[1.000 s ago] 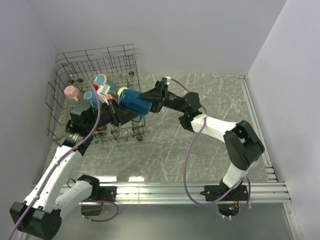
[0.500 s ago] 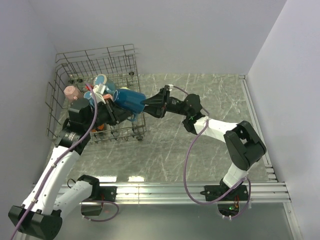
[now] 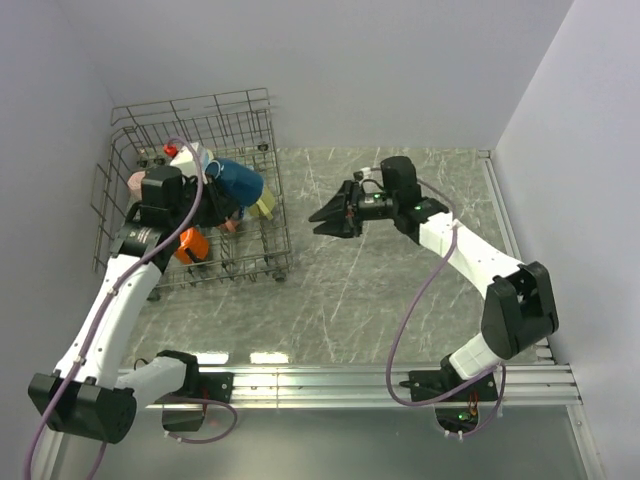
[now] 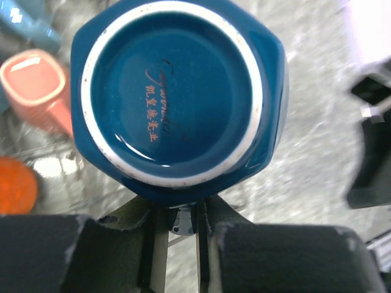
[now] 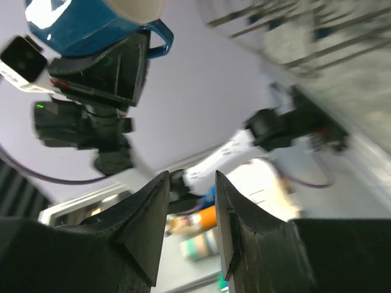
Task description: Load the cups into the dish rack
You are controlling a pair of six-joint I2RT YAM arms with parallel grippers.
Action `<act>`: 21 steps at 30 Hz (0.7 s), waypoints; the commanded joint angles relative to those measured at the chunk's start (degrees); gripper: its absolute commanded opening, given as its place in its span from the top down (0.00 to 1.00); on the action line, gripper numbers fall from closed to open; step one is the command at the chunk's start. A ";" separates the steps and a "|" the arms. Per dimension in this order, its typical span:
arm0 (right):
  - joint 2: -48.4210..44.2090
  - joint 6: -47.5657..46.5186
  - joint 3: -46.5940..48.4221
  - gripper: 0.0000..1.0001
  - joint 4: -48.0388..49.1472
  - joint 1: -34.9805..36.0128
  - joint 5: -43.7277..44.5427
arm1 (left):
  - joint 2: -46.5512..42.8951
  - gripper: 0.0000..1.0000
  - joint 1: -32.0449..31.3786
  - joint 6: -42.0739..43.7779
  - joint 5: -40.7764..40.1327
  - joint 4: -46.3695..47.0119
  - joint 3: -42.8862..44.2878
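Observation:
My left gripper (image 3: 214, 198) is shut on the handle of the dark blue mug (image 3: 238, 180) and holds it above the grey wire dish rack (image 3: 190, 108). In the left wrist view the mug's underside (image 4: 177, 91) fills the frame, with my left gripper (image 4: 178, 210) pinched on the handle below it. An orange mug (image 3: 192, 245), a pale yellow mug (image 3: 264, 206) and a pale pink mug (image 3: 134, 181) are in the rack. My right gripper (image 3: 320, 216) is open and empty over the table, right of the rack. The right wrist view shows my right gripper (image 5: 190, 183) open and the dark blue mug (image 5: 79, 24) beyond it.
The left wrist view shows a salmon mug (image 4: 36, 85), the orange mug (image 4: 15, 183) and a light blue mug (image 4: 24, 18) below the held mug. The rack stands at the far left against the walls. Marble tabletop (image 3: 400, 290) lies to its right.
My right gripper has let go of the dark blue mug and drawn back to the right. My left gripper now holds the mug alone and has carried it back over the rack.

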 commanded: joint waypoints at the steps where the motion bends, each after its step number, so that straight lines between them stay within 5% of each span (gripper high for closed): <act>1: -2.81 -17.39 -0.74 0.57 -22.36 -2.55 0.63 | 0.11 1.00 -1.17 5.70 -2.57 1.75 1.00; 11: -0.97 -30.64 3.73 0.57 -35.70 -4.93 5.99 | 4.59 1.00 -7.58 6.59 -9.25 4.03 -5.68; 21: -1.15 -30.48 1.09 0.58 -34.66 -6.51 5.20 | 13.20 1.00 -10.83 8.43 -16.81 4.48 -6.74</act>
